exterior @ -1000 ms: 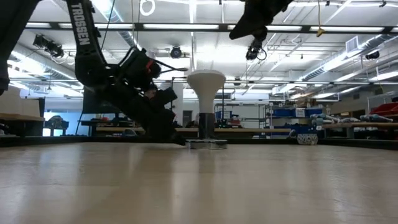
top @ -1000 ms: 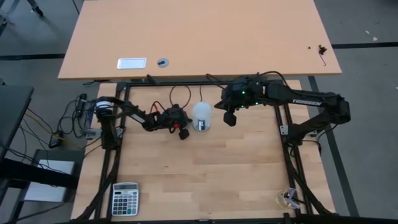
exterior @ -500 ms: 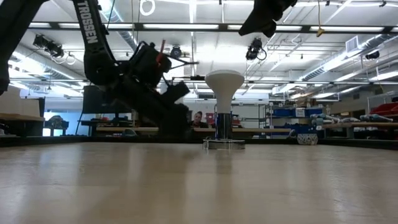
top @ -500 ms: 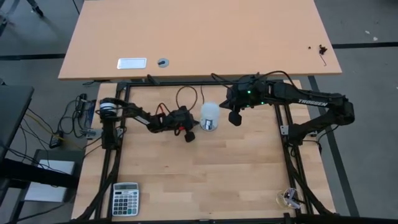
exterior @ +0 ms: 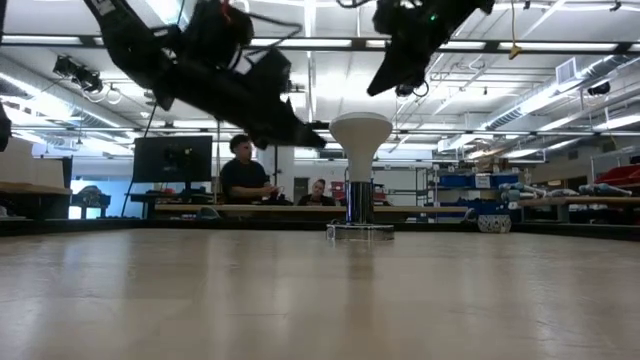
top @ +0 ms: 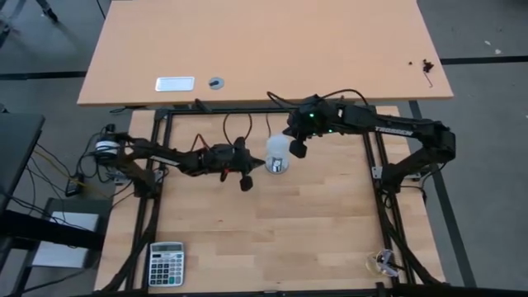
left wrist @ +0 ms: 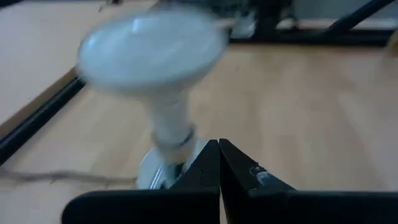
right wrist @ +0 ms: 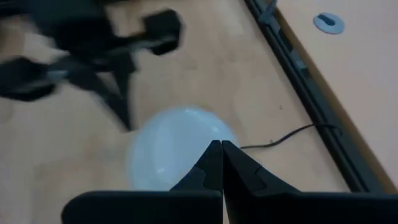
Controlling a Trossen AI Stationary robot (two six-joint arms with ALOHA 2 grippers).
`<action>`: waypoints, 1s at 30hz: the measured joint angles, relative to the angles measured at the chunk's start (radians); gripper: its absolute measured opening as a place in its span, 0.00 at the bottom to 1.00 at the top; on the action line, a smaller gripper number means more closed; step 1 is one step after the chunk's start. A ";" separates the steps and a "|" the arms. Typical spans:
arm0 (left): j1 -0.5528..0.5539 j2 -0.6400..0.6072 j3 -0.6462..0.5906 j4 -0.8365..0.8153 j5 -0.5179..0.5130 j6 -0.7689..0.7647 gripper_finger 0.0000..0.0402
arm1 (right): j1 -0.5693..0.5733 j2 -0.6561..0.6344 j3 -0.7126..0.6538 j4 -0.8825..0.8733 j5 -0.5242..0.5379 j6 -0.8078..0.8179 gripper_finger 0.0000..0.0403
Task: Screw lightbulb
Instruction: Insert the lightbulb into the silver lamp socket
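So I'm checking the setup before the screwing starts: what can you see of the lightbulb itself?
The lightbulb is frosted white with a wide rounded dome tapering to a narrow neck. It stands upright, dome up, its lower end in a round silver socket base on the wooden table, near the far edge between the two arms. Neither gripper holds it; whether the left fingers touch its dome cannot be told.

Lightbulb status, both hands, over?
Left hand shut, beside the lightbulb, holding nothing. Right hand shut, above it. Lightbulb upright in its socket. Nothing blocking.
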 joint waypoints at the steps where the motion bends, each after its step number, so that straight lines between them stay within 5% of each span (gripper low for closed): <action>1: -0.014 -0.009 0.000 0.009 0.001 -0.001 0.00 | -0.006 0.017 0.001 0.011 0.000 -0.004 0.02; 10: -0.068 -0.029 0.066 -0.036 0.001 0.003 0.00 | -0.043 0.145 0.002 0.068 0.003 -0.032 0.02; 30: -0.052 -0.029 0.132 -0.094 -0.033 0.034 0.00 | -0.066 0.132 -0.001 0.087 0.010 -0.032 0.02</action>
